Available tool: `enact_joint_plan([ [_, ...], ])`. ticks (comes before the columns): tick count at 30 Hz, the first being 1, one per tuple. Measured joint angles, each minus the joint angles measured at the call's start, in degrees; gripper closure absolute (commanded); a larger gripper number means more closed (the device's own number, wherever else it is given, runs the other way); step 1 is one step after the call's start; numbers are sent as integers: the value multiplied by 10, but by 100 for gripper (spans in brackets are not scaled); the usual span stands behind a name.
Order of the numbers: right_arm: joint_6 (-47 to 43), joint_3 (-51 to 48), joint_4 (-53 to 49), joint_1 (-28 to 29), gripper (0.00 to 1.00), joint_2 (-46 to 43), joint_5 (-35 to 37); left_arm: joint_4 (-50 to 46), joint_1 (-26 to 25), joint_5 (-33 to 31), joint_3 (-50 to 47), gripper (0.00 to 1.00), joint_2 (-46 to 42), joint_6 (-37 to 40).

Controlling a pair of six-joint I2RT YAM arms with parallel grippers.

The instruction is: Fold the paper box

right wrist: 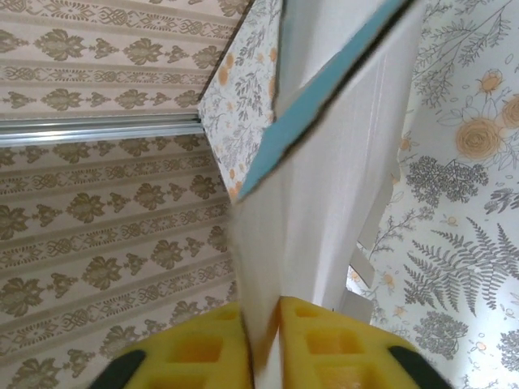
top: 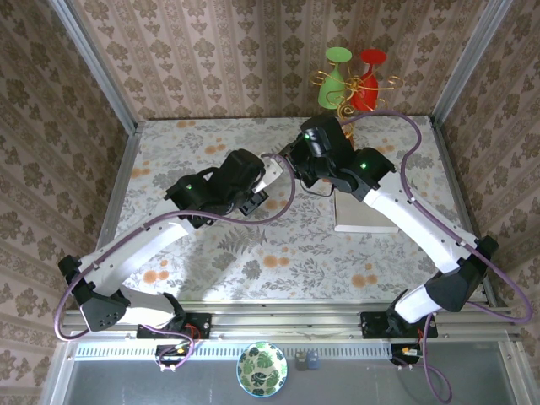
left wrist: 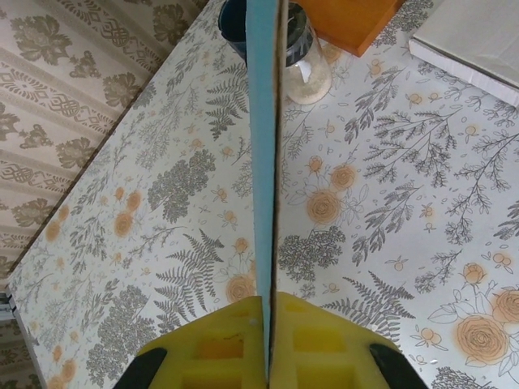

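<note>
Most of the paper box [top: 272,174] is hidden from above by the two wrists that meet over it; a small white corner shows between them. The left gripper [left wrist: 268,328] has its yellow pads pressed together on a thin blue-faced panel seen edge-on. The panel runs straight ahead of the jaws and cuts off part of a glass jar [left wrist: 310,69] and a dark container beyond its tip. The right gripper [right wrist: 263,328] is clamped on a white panel with a blue edge that rises ahead of its jaws and blocks much of that view; the box's overall shape cannot be made out. Ahead and to the right of the left jaws, an orange box [left wrist: 353,20] and a flat white stack [left wrist: 470,44] are cut by the frame. The table [left wrist: 389,211] wears a fern-and-flower print; damask wallpaper [right wrist: 97,203] and a metal rail [right wrist: 97,130] enclose it.
</note>
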Motion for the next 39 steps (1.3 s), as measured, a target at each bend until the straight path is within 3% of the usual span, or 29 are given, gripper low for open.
enact_joint_plan([
  [3,3,0,4,0,96,0,0,0,0,-8,0,100,0,0],
  [4,5,0,4,0,98,0,0,0,0,-9,0,95,0,0],
  [8,8,0,8,0,100,0,0,1,0,-14,0,54,-6,-3],
  [13,33,0,7,0,100,-1,-3,43,0,8,-3,24,-51,-14],
  [20,108,14,-40,1,100,-10,-11,157,28,67,0,16,-177,-48],
  [22,137,30,-67,2,100,-12,-15,183,50,78,3,0,-192,-64],
  [27,195,79,-131,10,100,-17,-23,240,113,89,-18,0,-210,-124],
  [31,217,48,-119,8,100,-31,-25,246,192,113,-35,0,-195,-209],
  [33,221,2,-80,3,100,-32,-26,246,227,127,-53,0,-184,-248],
  [39,194,-183,127,-26,100,-7,-26,191,291,160,-109,15,-160,-313],
])
